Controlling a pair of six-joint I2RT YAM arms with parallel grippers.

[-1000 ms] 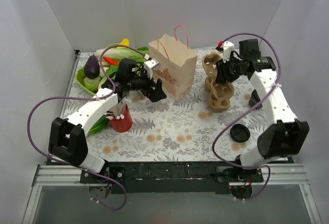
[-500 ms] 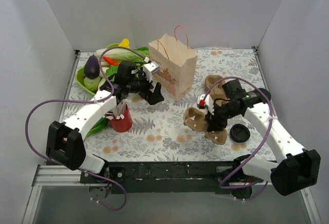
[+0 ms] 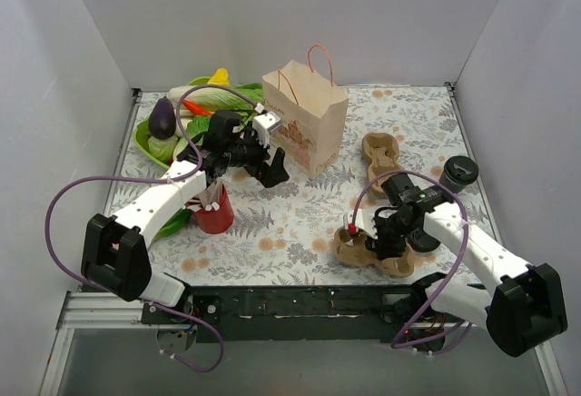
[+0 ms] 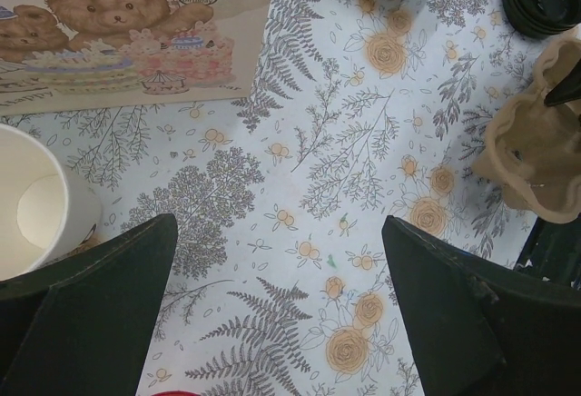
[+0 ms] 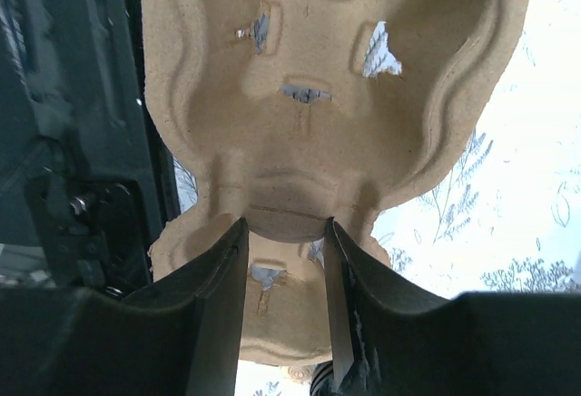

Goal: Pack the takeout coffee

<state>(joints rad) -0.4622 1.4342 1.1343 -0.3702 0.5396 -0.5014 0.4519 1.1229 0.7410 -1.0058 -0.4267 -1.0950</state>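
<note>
The takeout coffee (image 3: pixel 458 173), a white paper cup without a lid, stands upright by my left fingers. My right gripper (image 3: pixel 379 235) (image 5: pixel 286 223) is shut on the middle ridge of a brown cardboard carrier (image 3: pixel 349 249) (image 5: pixel 318 96). The carrier lies low near the front edge. My left gripper (image 3: pixel 270 164) (image 4: pixel 280 223) hangs open over bare tablecloth in front of the paper bag (image 3: pixel 309 119), with nothing between its fingers.
A second cardboard carrier (image 3: pixel 381 151) rests behind the held one. A loose black lid (image 3: pixel 423 242) lies partly under my right forearm. The lidless white cup (image 4: pixel 32 219) stands by my left fingers, near a red cup (image 3: pixel 215 217). Vegetables (image 3: pixel 195 105) fill the back left.
My right arm has swung from the back right down to the front edge, carrying the carrier, which now lies flat. The stack of black lids is now uncovered. My left arm has barely moved.
</note>
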